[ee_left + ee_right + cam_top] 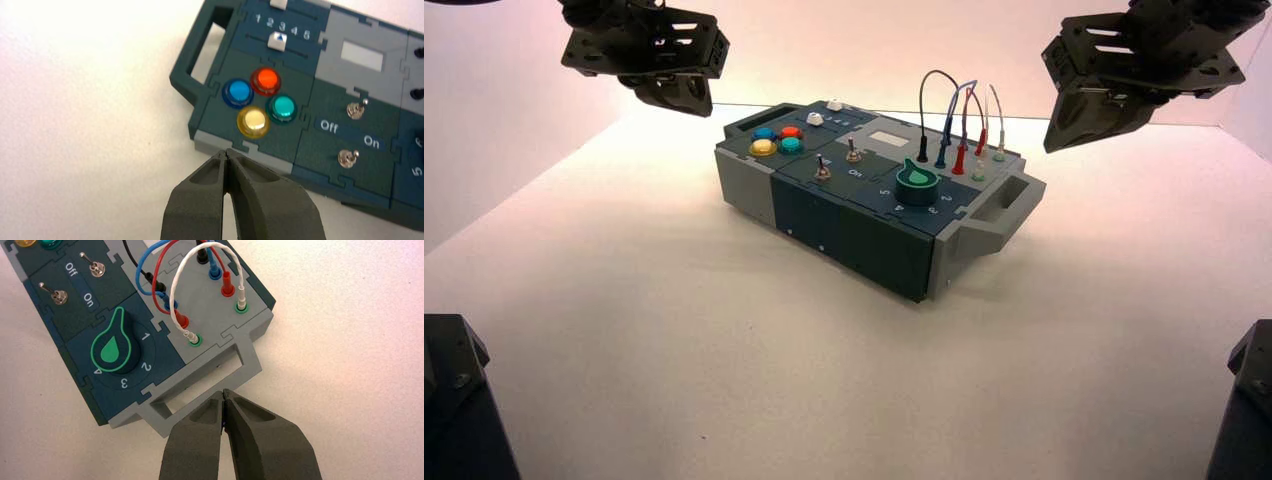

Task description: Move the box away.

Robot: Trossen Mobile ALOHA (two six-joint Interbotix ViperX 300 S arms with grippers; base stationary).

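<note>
Your left gripper (225, 152) and right gripper (224, 392) are both clenched empty, near opposite ends of the box (844, 195).

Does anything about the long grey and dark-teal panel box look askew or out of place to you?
The long grey and dark-teal panel box sits askew, its grey right-hand handle angled nearer the camera than the left one. Nothing looks spilled or damaged.

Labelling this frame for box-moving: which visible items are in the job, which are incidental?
In the job:
- grey and dark-teal box, with its end handles
- left gripper, beyond its left part
- right gripper, by its right-end handle

Incidental:
- table
</note>
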